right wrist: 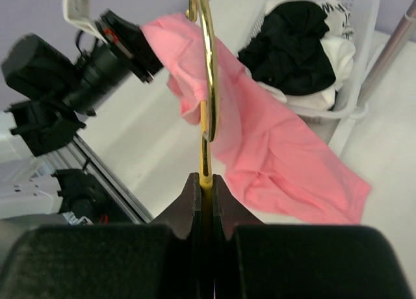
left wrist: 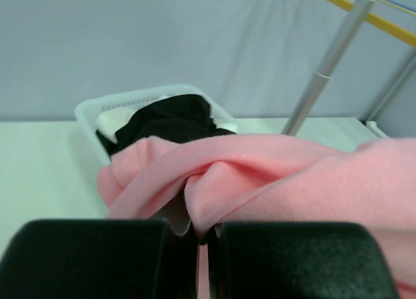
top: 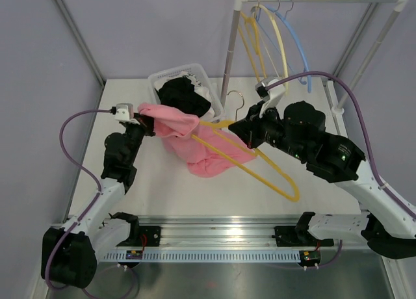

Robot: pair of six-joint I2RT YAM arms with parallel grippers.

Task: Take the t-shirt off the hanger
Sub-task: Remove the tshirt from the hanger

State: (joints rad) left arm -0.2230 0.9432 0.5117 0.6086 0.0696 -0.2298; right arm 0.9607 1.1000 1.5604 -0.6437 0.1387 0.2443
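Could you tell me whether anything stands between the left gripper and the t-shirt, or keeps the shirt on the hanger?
Nothing separates them: the left gripper is shut on a fold of the pink t-shirt. The yellow hanger, held by the right gripper, is threaded through the shirt, and the basket sits close behind it.

My left arm (top: pixel 107 192) is showing white links, black joints | purple cable (top: pixel 62 135) is looping off it | left gripper (left wrist: pixel 198 234) is looking matte black.
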